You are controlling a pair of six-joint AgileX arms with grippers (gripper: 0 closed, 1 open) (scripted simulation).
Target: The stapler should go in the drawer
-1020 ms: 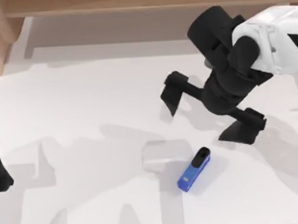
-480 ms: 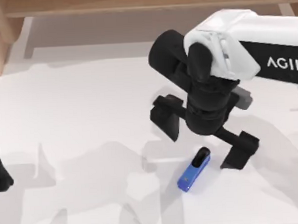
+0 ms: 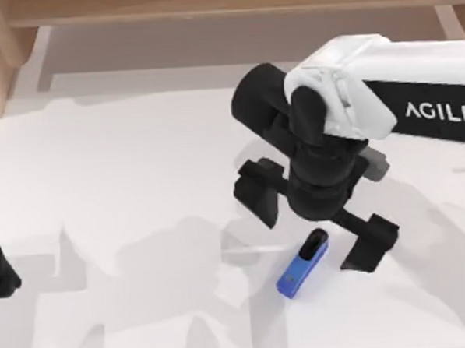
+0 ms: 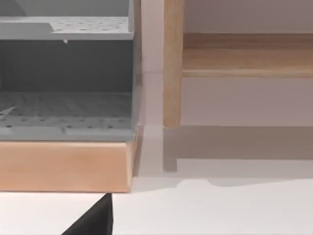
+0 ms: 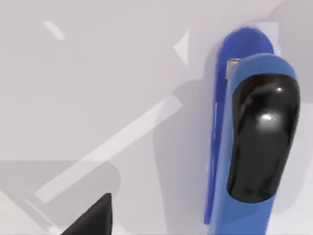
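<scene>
Where stapler (image 3: 303, 265) lies — right gripper (image 3: 311, 224) spread above.

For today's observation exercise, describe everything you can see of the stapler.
The stapler is a small blue oblong with a glossy black rounded cap at one end; it looks like smooth plastic. It lies flat on the white table, set diagonally, cap end toward the right gripper, just right of the table's middle. The gripper's open fingers hover above the cap end and nothing is touching it. The right wrist view shows the cap close up, with the blue base beneath it.
</scene>
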